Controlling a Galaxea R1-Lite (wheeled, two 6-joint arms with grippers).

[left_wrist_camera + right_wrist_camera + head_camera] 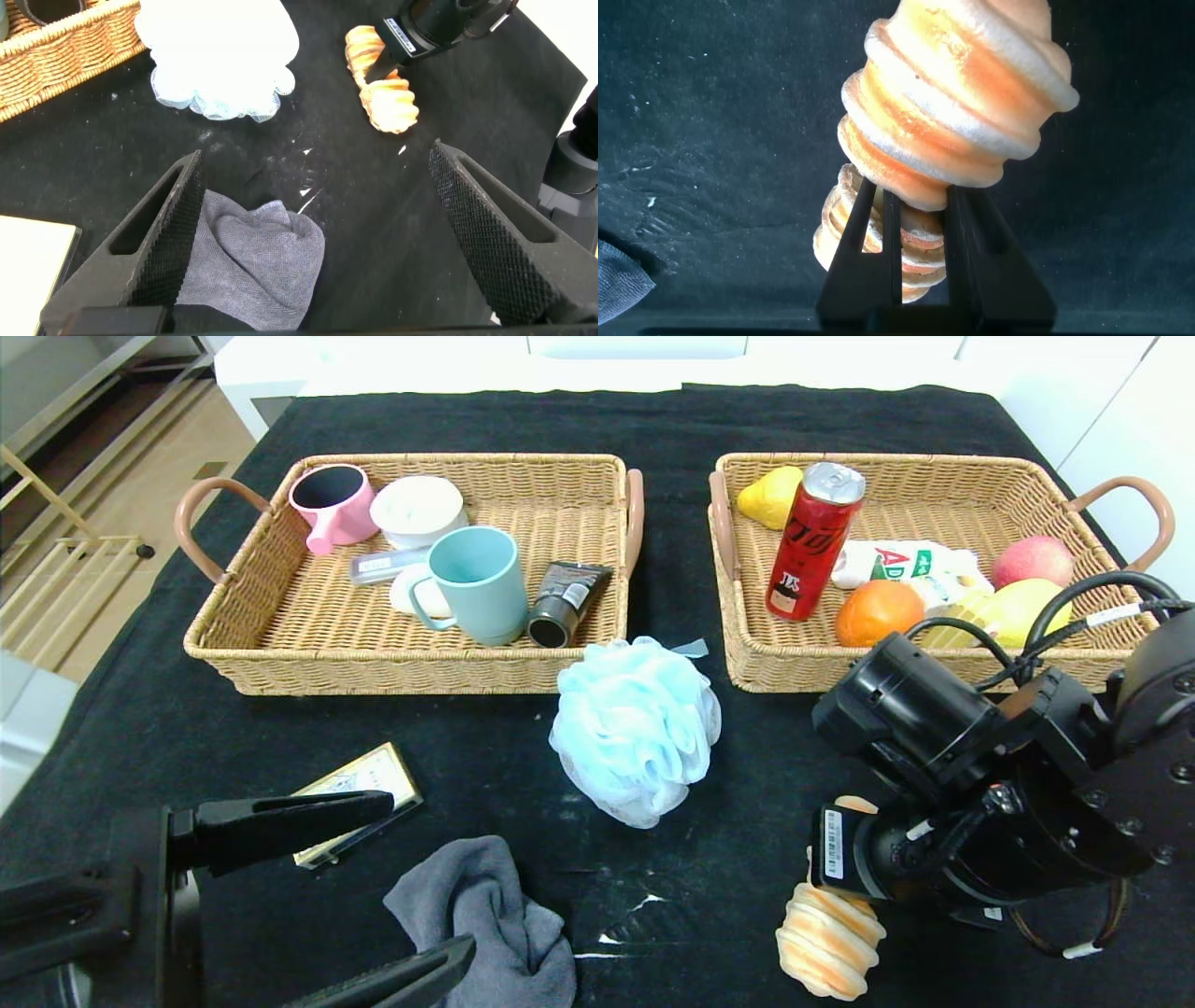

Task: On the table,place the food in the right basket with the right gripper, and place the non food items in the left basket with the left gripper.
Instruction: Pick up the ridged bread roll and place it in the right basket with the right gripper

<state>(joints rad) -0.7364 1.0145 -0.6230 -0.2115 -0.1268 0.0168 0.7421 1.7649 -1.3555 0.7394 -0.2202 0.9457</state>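
Observation:
A ridged orange-white bread roll (829, 943) lies near the table's front right. It also shows in the right wrist view (962, 93) and the left wrist view (381, 79). My right gripper (915, 201) is shut on the roll's middle, low over the table; in the head view the arm (980, 803) hides the fingers. My left gripper (425, 877) is open and empty at the front left. It hovers over a crumpled grey cloth (495, 915), which lies by one finger in the left wrist view (252, 257). A pale blue bath pouf (635, 728) sits between the baskets' front edges.
The left wicker basket (401, 672) holds two mugs, a white tub, a tube and small items. The right wicker basket (775, 677) holds a red can, fruit and a packet. A flat gold-edged box (359, 784) lies front left, beside my left gripper.

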